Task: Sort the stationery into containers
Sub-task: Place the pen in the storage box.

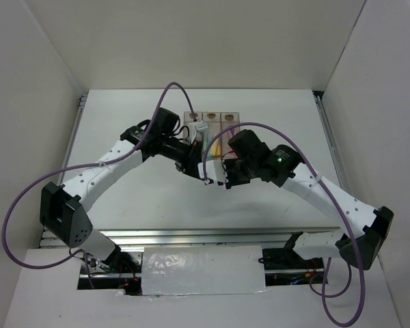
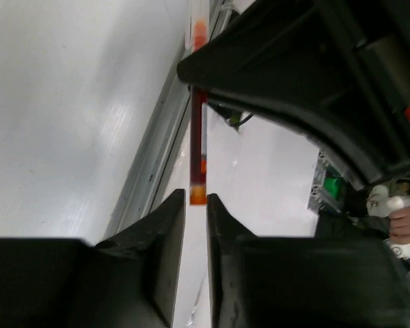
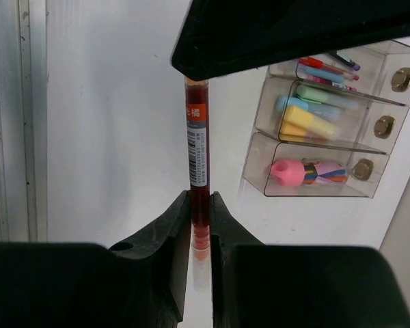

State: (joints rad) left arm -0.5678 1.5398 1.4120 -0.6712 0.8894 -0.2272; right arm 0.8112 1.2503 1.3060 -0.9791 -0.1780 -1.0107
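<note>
Right fingers [image 3: 175, 225] closed on the near end of the red pen [image 3: 197, 137], above the worktop [image 3: 109, 137].
The left fingers [image 2: 171, 222] stand narrow at its other end; if they pinch it, I cannot tell. One side should let go only when the other holds firmly. The bins [image 3: 328, 184] wait beyond, thin pens in the farthest one.

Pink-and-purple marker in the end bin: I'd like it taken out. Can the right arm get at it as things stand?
Probably not yet. The right end effector is shut on the red pen, so it is occupied, though nothing lies over the pink-and-purple marker in its bin.
</note>
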